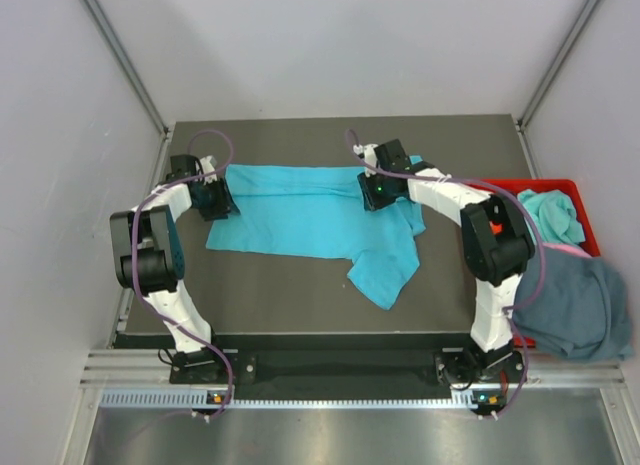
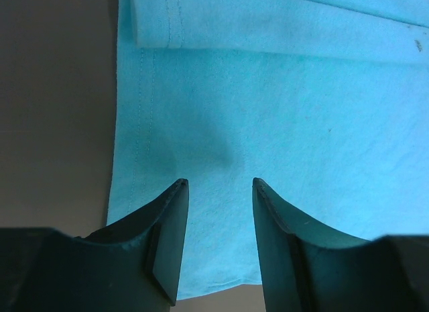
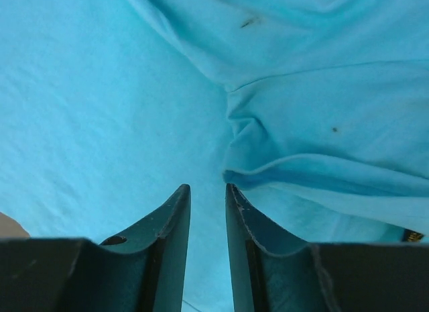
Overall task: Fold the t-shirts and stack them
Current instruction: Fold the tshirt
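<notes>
At left we find the left gripper (image 2: 218,184), jaws open and empty, over the left hem of one turquoise t-shirt (image 1: 300,220) partly folded on the dark table (image 1: 270,295). The right gripper (image 3: 208,188), jaws slightly parted and empty, is over its right side. Far right, one red bin (image 1: 575,185) holds one crumpled turquoise shirt (image 1: 552,213). One slate blue-grey shirt (image 1: 575,305) drapes over its near end.
</notes>
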Robot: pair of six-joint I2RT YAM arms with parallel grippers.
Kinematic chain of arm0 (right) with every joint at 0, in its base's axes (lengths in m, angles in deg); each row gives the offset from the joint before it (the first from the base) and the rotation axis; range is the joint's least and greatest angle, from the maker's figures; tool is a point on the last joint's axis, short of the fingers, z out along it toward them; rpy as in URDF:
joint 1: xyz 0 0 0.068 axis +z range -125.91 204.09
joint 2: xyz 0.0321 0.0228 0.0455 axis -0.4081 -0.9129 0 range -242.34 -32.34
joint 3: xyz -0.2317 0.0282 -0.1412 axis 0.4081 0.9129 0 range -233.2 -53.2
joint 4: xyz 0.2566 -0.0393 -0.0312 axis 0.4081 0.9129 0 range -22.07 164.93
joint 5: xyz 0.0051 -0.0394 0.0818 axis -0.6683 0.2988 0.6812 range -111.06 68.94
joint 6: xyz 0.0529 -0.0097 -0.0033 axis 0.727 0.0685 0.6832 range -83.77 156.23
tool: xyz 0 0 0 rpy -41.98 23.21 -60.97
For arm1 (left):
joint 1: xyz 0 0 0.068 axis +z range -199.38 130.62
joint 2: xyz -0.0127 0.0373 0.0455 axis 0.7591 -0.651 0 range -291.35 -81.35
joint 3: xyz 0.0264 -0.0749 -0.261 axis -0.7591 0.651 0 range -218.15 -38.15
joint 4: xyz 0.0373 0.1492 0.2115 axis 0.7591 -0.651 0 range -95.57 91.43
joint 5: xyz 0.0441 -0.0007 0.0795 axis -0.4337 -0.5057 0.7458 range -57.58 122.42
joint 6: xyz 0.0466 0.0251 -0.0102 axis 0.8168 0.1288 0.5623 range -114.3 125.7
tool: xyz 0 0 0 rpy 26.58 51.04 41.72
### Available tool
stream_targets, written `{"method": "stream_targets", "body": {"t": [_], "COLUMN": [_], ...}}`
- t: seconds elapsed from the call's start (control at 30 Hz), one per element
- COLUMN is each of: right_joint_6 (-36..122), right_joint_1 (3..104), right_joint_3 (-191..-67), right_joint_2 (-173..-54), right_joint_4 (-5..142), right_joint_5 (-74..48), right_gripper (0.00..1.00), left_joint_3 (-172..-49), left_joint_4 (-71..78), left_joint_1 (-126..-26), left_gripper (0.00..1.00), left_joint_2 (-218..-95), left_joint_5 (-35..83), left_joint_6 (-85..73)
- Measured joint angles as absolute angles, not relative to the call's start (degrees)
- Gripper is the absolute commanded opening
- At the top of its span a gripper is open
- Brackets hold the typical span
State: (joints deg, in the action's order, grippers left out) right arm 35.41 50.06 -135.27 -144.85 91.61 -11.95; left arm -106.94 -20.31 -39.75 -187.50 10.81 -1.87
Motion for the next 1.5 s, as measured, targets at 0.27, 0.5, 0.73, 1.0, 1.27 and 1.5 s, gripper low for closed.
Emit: {"method": "stream_targets", "body": {"t": [0.27, 0.5, 0.73, 1.0, 1.27, 1.5], "right_joint_6": [35.4, 35.4, 35.5, 36.6, 37.5, 37.3], "right_joint_1": [42.9, 31.5, 30.9, 31.2, 32.3, 36.5], "right_joint_3": [-141.5, -153.2, -152.5, -148.4, -147.4, -147.4], "right_joint_2": [-145.1, -153.7, -159.5, -157.4, -154.3, -152.5], "right_joint_4": [91.6, 91.3, 93.1, 91.3, 91.5, 91.4], "right_joint_5": [-12.5, -12.1, -11.5, -10.4, -8.9, -9.0], "right_gripper": [0.28, 0.25, 0.21, 0.22, 0.23, 0.24], "left_joint_3": [-106.9, -107.0, -107.0, -107.0, -107.0, -107.0], "left_joint_4": [-20.3, -20.3, -20.3, -20.2, -20.2, -20.2], "left_joint_1": [-39.7, -39.7, -39.7, -39.7, -39.7, -39.7], "left_gripper": [0.48, 0.48, 0.48, 0.48, 0.48, 0.48], "left_joint_2": [-187.5, -187.5, -187.5, -187.5, -187.5, -187.5], "left_joint_5": [10.9, 11.0, 11.1, 11.0, 11.0, 10.8], "left_joint_6": [-1.9, -1.9, -1.7, -1.7, -1.7, -1.7]}}
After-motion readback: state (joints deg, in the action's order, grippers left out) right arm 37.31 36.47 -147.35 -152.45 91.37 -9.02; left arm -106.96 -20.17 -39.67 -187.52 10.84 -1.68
